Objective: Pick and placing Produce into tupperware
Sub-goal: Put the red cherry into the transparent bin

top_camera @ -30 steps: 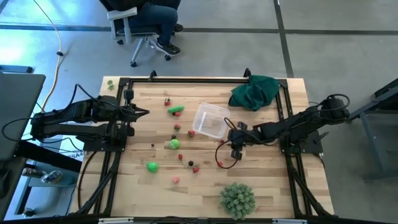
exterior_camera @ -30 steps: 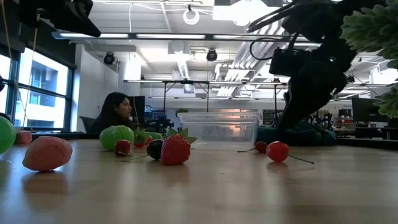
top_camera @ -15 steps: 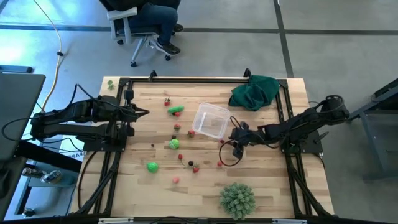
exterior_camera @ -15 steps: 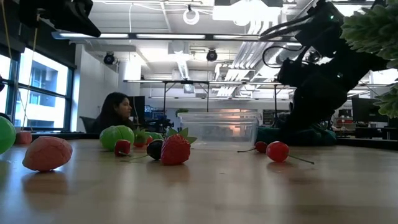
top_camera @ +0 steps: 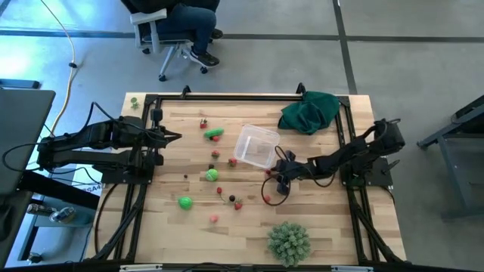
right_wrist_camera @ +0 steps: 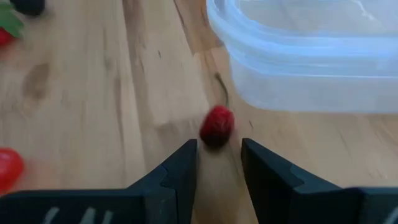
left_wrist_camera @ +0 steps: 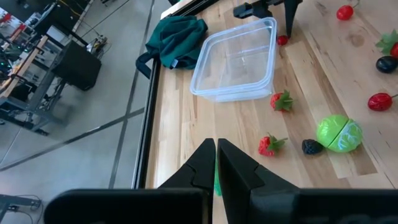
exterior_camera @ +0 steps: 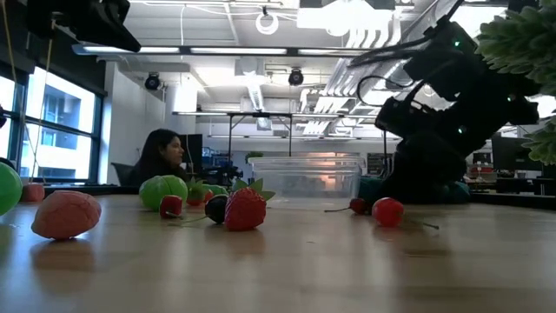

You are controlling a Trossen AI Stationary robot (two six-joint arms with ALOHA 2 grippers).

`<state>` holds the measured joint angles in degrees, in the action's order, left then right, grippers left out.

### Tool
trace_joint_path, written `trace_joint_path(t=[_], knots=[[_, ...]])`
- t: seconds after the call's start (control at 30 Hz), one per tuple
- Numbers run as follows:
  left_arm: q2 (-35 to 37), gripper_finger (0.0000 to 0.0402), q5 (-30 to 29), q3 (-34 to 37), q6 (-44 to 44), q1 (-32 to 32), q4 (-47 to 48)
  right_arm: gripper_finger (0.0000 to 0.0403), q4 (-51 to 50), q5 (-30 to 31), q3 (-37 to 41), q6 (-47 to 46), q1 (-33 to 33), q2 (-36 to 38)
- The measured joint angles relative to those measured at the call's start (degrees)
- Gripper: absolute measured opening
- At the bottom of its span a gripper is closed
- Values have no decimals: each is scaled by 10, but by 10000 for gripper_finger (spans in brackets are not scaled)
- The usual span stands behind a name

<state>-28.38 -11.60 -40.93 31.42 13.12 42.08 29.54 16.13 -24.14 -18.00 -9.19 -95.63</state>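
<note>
The clear tupperware (top_camera: 257,146) stands mid-table with nothing in it that I can see. Produce lies scattered to its left: green pieces (top_camera: 214,134) (top_camera: 212,175) (top_camera: 185,202) and small red ones (top_camera: 238,204). A red cherry (right_wrist_camera: 217,126) lies on the wood by the tupperware's near corner (right_wrist_camera: 249,93). My right gripper (right_wrist_camera: 219,149) (top_camera: 277,181) is low over the table and open, its fingertips just short of that cherry, one on either side. My left gripper (left_wrist_camera: 216,155) (top_camera: 174,137) is shut, raised at the table's left.
A dark green cloth (top_camera: 310,111) lies at the far right corner. A pale-green spiky ball (top_camera: 289,242) sits at the near edge. Another cherry (top_camera: 266,199) lies nearer than my right gripper. Black frame rails (top_camera: 227,96) edge the table. A person (top_camera: 178,19) sits beyond the far edge.
My right gripper has sunk toward the table and tipped up toward level, closing in on the cherry beside the tupperware. Its fingers have stayed open.
</note>
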Motion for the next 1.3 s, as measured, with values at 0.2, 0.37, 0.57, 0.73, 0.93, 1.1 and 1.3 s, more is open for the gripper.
trace_joint_path(t=[0.2, 0.37, 0.57, 0.73, 0.93, 1.1, 1.3], knots=[[0, 10, 0, 0, 0, 0, 0, 119, 34, 1, -1, -12, 0, -21], [0, 10, 0, 0, 0, 0, 0, 119, 47, 2, 0, -12, -5, -22], [0, 10, 0, 0, 0, 0, 0, 119, 50, 1, 0, -14, -5, -22], [0, 10, 0, 0, 0, 0, 0, 119, 54, -3, -1, -15, -6, -23], [0, 10, 0, 0, 0, 0, 0, 100, 54, 4, -1, -26, -6, -23], [0, 10, 0, 0, 0, 0, 0, 70, 54, 8, -1, -26, -6, -23], [0, 10, 0, 0, 0, 0, 0, 51, 54, 7, -1, -25, -6, -22]])
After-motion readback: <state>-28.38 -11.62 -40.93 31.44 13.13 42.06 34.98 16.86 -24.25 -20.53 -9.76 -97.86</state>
